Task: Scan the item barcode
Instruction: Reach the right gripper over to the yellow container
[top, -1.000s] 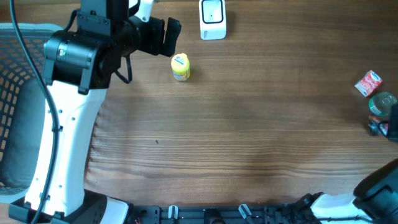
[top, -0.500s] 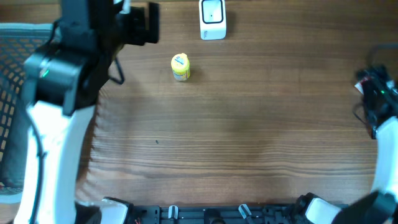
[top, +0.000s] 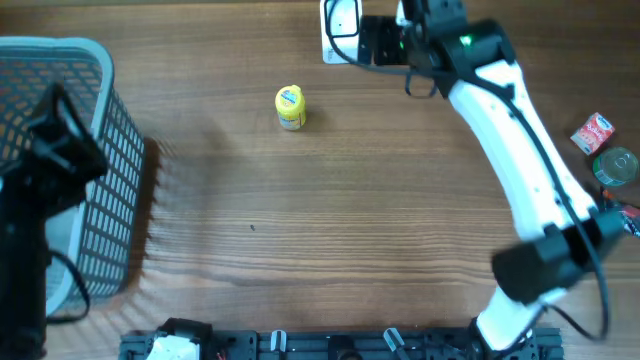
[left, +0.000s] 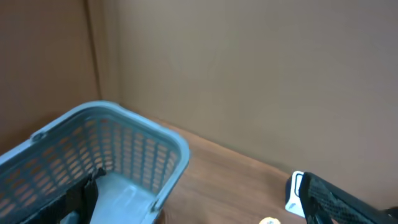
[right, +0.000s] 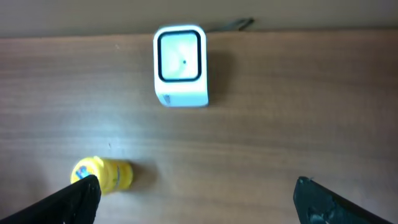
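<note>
Right wrist view has the right tool (right: 196, 183) with its fingers wide apart and nothing between them, hanging over the bench (right: 280, 137) just in front of the white scanner (right: 181, 65). The yellow bottle (right: 102, 176), which we take for the item to scan, sits untouched close by the left-hand finger. The left tool (left: 198, 190) is likewise spread and empty, up over the blue basket (left: 163, 138). We judge the main risk to be the approach. The tool sits nearer the scanner than the bottle, so a careless descent could knock the scanner askew. A small round bottle pinched off-centre may also roll or squirt out. We see no barcode, so it could face away from the window. Against a second ago, the left arm has left the bottle's side and withdrawn to the basket. The right arm has swung up from the bench's near right corner. Bottle and scanner have not moved.
</note>
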